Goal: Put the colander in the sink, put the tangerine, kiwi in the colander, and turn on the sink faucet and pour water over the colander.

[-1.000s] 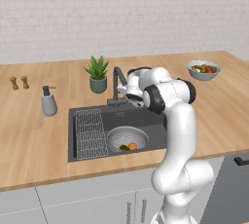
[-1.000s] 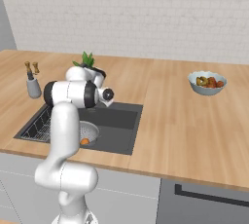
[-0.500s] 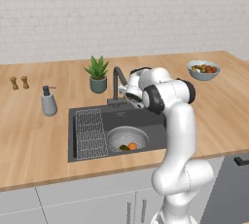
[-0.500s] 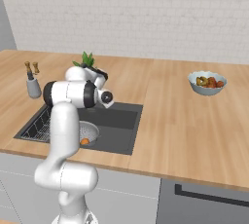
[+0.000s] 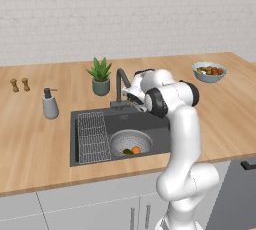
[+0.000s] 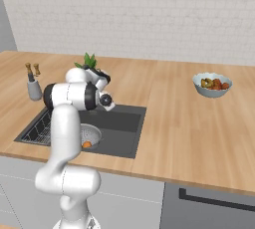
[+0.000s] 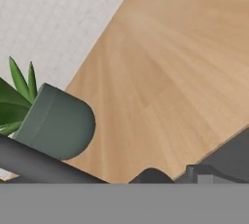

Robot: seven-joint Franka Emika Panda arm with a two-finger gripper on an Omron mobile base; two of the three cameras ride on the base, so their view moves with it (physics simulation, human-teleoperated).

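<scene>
Kitchen: light wood counter (image 5: 40, 144) running under a pale brick wall, grey cabinet fronts below.
Sink (image 5: 120, 122): dark grey rectangular basin cut into the counter near its front edge, wire grid rack (image 5: 93, 136) taking up its left part.
Colander (image 5: 131, 141): round, silver-grey, full of little holes, sitting on the sink floor right of the rack, close to the front wall of the basin.
Tangerine (image 5: 136, 150): small bright orange ball, inside the colander at its front.
Kiwi (image 5: 127, 151): dark olive lump just left of the tangerine, also in the colander, pretty tiny so hard to see more.
Sink faucet (image 5: 119, 86): dark angular tap, tall neck, standing at the back edge of the sink.
Gripper (image 5: 134, 94): up by the faucet neck over the back edge of the sink, jaws spread wide, nothing between them as far as I can tell.
Back of counter: potted plant (image 5: 100, 76) just left of the faucet, soap dispenser (image 5: 49, 105) off the sink's back left corner.
Open room: lots of bare wood right of the sink, fruit bowl (image 5: 209, 71) near the far right corner.
</scene>
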